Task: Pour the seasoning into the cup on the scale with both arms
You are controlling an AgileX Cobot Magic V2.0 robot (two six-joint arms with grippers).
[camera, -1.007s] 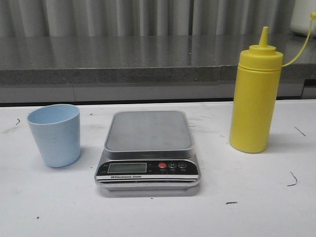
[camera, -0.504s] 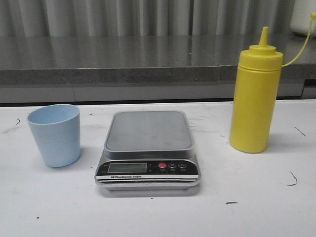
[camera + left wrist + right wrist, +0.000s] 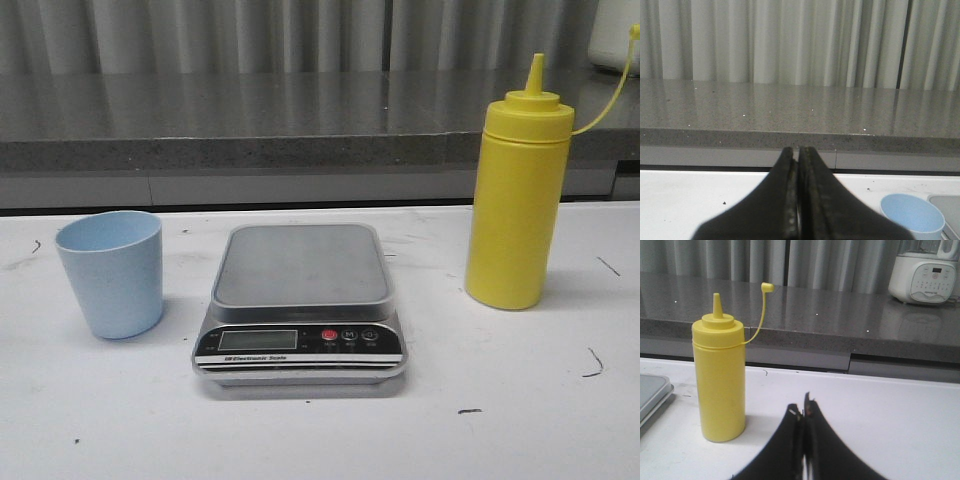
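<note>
Left end effector point(image 3: 798, 200) has its fingers pressed together w/ nothing between them, well above the white table point(image 3: 520, 400). Right end effector point(image 3: 804, 440) is the same, fingers together & empty. Neither shows in the front view. The blue cup point(image 3: 110, 272) stands upright on the table at the left, just beside the scale point(image 3: 300, 300) but not on it. The scale sits in the middle, its steel top bare, w/ a red button point(image 3: 329, 335) on the black front. The yellow seasoning point(image 3: 517, 190) bottle stands upright on the right, apart from the scale, its cap hanging off on a thin cord point(image 3: 608, 100). Far behind is a grey counter point(image 3: 250, 120) w/ a white machine point(image 3: 924, 274) on it.
</note>
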